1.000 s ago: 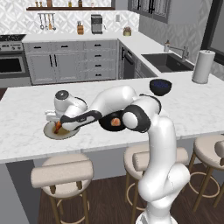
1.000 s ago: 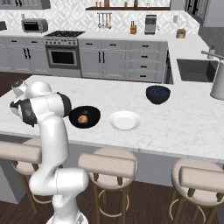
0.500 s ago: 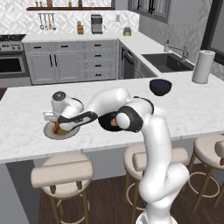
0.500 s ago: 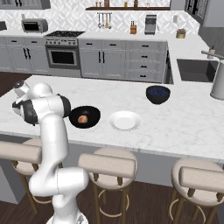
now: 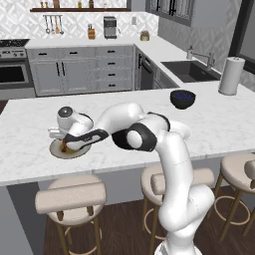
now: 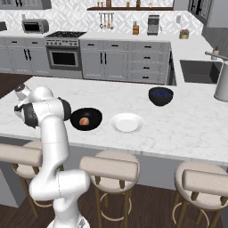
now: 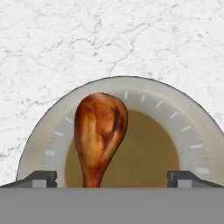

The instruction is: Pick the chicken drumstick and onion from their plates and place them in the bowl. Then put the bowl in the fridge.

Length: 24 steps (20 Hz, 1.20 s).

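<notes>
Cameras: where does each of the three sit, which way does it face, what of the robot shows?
Left base view: behind the arm to its left, looking forward and down over the counter; the arm rises at lower right and reaches to the brown-centred plate.
Right base view: behind the arm to its right, same counter; the arm rises at lower left, beside the black bowl and white plate.
Hand view: on the hand, looking down at the drumstick; the gripper tips flank it, open.
Shared: both base views show the blue bowl.
</notes>
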Available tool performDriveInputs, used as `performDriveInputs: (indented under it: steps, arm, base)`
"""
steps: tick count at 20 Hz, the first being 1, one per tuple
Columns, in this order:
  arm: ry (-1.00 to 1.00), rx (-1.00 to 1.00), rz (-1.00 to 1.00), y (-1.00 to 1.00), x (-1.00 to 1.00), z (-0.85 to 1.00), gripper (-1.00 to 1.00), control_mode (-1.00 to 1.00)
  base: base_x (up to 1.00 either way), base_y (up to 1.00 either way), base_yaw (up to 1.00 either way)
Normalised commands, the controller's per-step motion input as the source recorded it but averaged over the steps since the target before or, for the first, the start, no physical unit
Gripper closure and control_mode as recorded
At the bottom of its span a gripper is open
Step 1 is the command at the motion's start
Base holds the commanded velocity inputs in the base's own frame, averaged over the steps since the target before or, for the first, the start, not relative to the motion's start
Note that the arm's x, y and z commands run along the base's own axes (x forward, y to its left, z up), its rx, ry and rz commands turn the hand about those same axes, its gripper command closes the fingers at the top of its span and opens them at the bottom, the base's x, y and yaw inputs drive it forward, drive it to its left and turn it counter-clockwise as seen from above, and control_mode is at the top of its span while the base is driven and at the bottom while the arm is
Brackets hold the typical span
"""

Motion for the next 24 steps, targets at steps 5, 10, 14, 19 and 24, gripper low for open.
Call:
performDriveInputs:
  steps: [5,10,14,19,24]
  arm:
    - [-0.03,0.00,0.00,0.01,0.08,-0.25,-1.00,-1.00]
    - [-0.03,0.00,0.00,0.00,0.05,-0.24,-1.00,-1.00]
    - [-0.02,0.00,0.00,0.04,0.22,-0.19,-1.00,-1.00]
    - [-0.01,0.00,0.00,0.08,0.28,-0.08,-1.00,-1.00]
    - [0.00,0.00,0.00,0.18,0.28,-0.01,-1.00,-1.00]
  base:
    - [0.00,0.00,0.00]
    - [0.00,0.00,0.00]
    - [0.00,0.00,0.00]
    - [0.00,0.00,0.00]
    - [0.00,0.00,0.00]
